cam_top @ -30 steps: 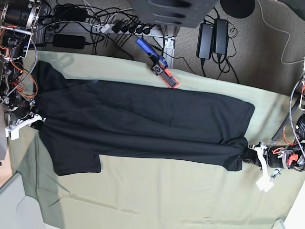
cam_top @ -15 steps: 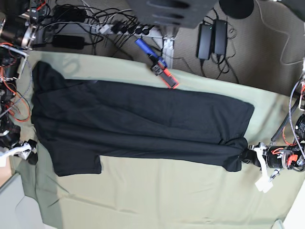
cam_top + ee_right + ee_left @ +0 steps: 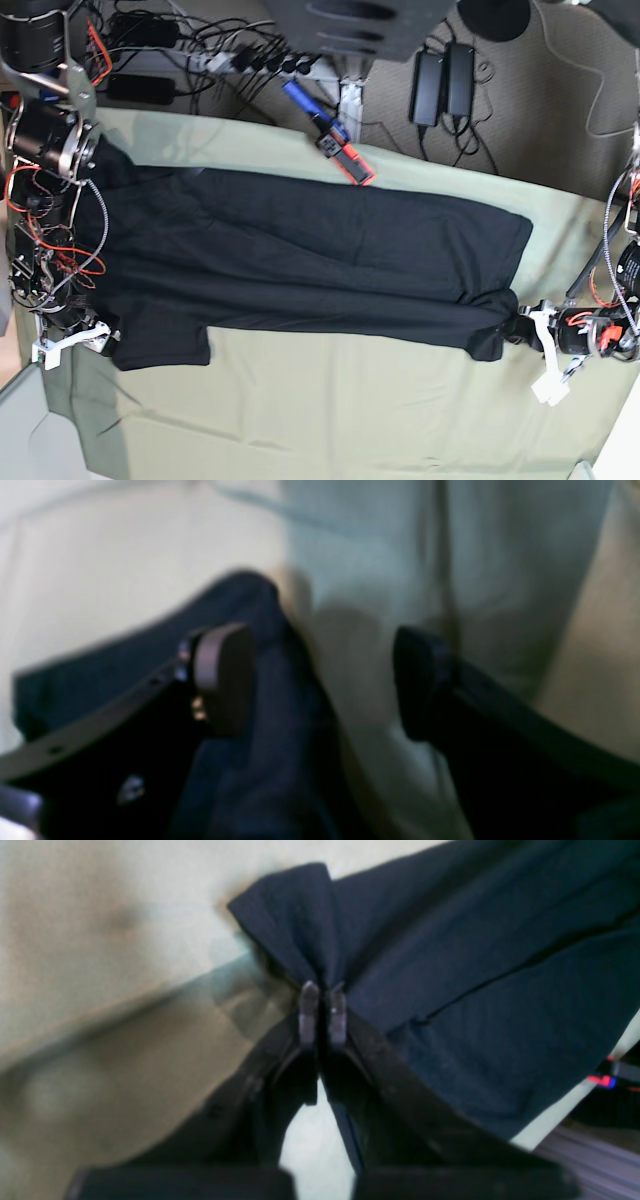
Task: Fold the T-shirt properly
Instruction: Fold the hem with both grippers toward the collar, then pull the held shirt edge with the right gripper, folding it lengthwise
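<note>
- Since the earlier frames, the right claw (image 3: 105, 345) has let go and shifted to the sleeve corner, jaws wide.
- Left claw (image 3: 520, 328) stays pinched on the large black cotton T-shirt (image 3: 300, 250), arm low.
- T-shirt lies flat, long axis across the pale green cloth-covered surface (image 3: 330, 410).

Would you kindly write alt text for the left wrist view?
The left gripper is shut on a bunched fold of the black T-shirt, which spreads up and right over the pale green cloth.
</note>
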`<control>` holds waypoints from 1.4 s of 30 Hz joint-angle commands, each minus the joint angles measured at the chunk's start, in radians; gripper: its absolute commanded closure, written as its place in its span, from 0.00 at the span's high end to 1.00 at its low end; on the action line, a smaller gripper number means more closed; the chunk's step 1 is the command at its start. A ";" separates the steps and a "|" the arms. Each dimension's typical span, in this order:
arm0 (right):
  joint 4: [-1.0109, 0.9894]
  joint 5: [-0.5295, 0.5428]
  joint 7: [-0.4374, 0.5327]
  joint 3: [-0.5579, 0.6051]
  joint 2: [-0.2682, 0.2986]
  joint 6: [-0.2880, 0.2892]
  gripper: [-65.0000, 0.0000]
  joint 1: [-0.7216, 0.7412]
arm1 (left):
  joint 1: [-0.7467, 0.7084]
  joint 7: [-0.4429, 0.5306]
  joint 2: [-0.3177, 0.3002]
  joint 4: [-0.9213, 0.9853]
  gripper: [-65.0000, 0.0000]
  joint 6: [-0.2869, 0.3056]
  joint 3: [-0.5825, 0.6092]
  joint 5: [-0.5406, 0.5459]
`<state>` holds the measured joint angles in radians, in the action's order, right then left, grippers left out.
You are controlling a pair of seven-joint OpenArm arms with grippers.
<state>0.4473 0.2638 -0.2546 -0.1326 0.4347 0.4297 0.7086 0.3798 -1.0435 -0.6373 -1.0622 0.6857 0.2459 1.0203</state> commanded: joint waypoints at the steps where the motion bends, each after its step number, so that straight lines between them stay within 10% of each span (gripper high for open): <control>1: 0.014 0.007 0.024 0.016 0.010 0.065 0.67 0.030 | 0.027 0.011 -0.020 -0.014 0.00 0.012 -0.008 0.016; 16: 0.042 0.005 0.042 0.172 -0.039 0.064 0.64 0.031 | 0.027 0.022 -0.019 -0.014 0.00 0.012 -0.008 0.015; 21: 0.048 0.005 0.105 0.172 -0.034 0.064 0.00 0.031 | 0.027 0.033 -0.019 -0.014 0.00 0.012 -0.008 0.015; 42: 0.457 -0.061 0.120 0.172 0.084 0.066 0.00 -0.138 | 0.028 0.054 -0.019 -0.014 0.05 0.012 -0.008 0.010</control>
<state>0.8867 0.1928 -0.1612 0.0444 0.4984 0.4305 0.5400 0.3798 -1.0050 -0.6373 -1.0622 0.6857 0.2459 1.0153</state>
